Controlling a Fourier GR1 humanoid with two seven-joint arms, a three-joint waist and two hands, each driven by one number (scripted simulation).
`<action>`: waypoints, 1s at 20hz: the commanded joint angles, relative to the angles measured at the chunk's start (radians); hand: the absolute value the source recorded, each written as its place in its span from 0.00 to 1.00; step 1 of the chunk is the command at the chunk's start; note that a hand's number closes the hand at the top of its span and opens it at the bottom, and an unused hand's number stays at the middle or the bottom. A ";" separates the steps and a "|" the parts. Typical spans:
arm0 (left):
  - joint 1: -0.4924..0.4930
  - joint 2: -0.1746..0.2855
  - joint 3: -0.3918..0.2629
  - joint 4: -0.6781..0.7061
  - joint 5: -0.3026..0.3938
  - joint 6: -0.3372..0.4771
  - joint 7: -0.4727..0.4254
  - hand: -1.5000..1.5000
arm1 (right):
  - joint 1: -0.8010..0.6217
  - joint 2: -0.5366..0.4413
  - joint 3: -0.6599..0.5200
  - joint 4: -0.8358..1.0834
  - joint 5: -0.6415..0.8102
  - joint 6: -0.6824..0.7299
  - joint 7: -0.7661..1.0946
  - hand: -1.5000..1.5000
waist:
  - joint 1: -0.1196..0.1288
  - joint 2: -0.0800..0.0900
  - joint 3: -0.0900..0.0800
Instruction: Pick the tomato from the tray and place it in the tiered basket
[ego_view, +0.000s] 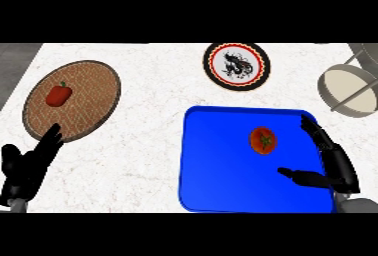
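A tomato (263, 140) lay on a blue tray (221, 175) by the surface's (148, 115) near edge. The right hand (338, 167), released, sat just beside it; a tiered basket (348, 91) stood at the far right corner.

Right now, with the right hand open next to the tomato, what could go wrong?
1. The tomato is round and lies loose on the blue tray. The right hand is open beside it, not touching, so its fingers could nudge it into rolling away.
2. The tiered basket is partly cut off at the view's right edge, so placement there may be hard to judge.
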 joint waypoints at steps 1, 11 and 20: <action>0.016 -0.028 -0.021 -0.013 -0.024 0.023 0.010 0.50 | -0.041 -0.130 0.077 -0.023 0.074 0.107 0.160 0.00 | -0.001 -0.005 0.000; 0.066 -0.028 0.038 -0.123 -0.055 0.026 0.073 0.50 | -0.194 -0.107 0.101 -0.256 0.087 0.218 0.585 0.00 | -0.004 -0.006 0.001; 0.059 -0.064 0.097 -0.015 -0.090 -0.060 0.019 0.50 | -0.144 -0.143 0.084 -0.355 0.122 0.348 0.789 0.00 | -0.013 -0.005 0.001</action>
